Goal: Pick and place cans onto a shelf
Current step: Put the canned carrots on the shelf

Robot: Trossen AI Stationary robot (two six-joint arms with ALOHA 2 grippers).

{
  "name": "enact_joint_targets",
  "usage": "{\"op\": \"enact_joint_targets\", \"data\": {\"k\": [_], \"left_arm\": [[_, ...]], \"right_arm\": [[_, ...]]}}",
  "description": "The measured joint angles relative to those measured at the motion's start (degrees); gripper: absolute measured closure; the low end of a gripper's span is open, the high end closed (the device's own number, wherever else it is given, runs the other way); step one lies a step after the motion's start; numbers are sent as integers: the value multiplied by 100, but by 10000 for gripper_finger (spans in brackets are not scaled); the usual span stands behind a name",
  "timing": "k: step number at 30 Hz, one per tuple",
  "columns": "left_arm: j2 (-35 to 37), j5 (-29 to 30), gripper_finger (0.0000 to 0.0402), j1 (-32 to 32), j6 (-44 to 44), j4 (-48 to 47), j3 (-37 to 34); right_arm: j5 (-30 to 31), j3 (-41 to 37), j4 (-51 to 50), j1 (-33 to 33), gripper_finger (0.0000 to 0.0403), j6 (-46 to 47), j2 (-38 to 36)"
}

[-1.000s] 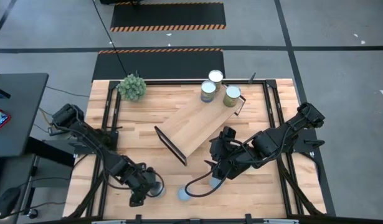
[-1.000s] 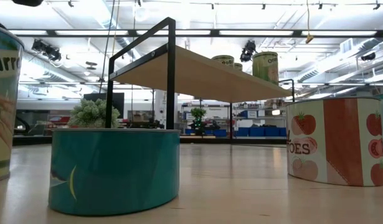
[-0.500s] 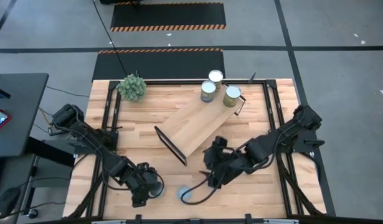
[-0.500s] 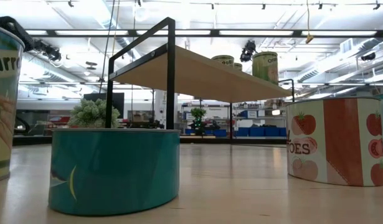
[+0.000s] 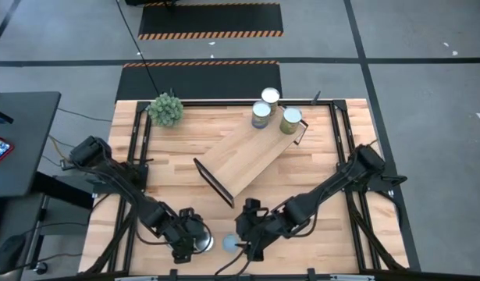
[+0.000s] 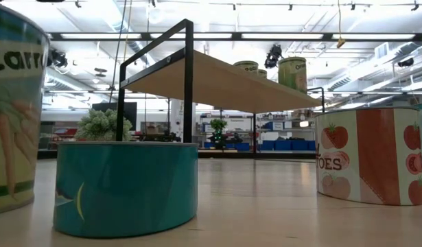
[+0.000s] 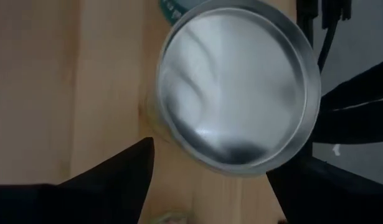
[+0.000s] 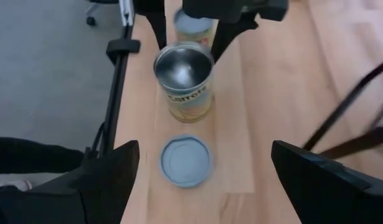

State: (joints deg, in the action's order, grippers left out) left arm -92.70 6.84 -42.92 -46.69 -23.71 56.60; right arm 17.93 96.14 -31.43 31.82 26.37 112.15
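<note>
A carrot-label can (image 8: pixel 185 81) with a silvery top (image 7: pixel 238 87) stands near the table's front edge. It also shows at the left of the low view (image 6: pixel 12 116). My left gripper (image 5: pixel 191 236) is shut on it from above. A low teal can (image 8: pixel 186 163) stands next to it, also seen in the low view (image 6: pixel 125 185). My right gripper (image 8: pixel 203 149) is open and empty, well above the teal can. The shelf (image 5: pixel 251 152) lies slantwise mid-table. Three cans (image 5: pixel 261 115) stand at its far end. My left gripper pinches the carrot can between its two fingers (image 7: pixel 116 180), on opposite sides of the side wall just below the top rim (image 7: pixel 155 140). The fingers come from above, pointing down. The can is upright, and its base (image 8: pixel 188 115) looks to be on the table.
A tomato-label can (image 6: pixel 372 154) stands near the front, to the right of the teal can in the low view. Another can top (image 8: pixel 194 25) shows beyond the carrot can. A bushy green plant (image 5: pixel 165 109) sits at the far left corner. Black rails (image 5: pixel 134 148) edge the table.
My right gripper has swept toward the table's left and near edge and now hangs over the teal can. My left gripper has shifted a little to the right. The carrot can has moved nearer the low camera and shows larger there.
</note>
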Motion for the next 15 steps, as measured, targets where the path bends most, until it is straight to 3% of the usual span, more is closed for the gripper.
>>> {"op": "enact_joint_targets", "data": {"k": [15], "left_arm": [[-158, 563, 109, 115, 44, 376, 2]], "right_arm": [[218, -2, 961, 59, 29, -211, 1028]]}}
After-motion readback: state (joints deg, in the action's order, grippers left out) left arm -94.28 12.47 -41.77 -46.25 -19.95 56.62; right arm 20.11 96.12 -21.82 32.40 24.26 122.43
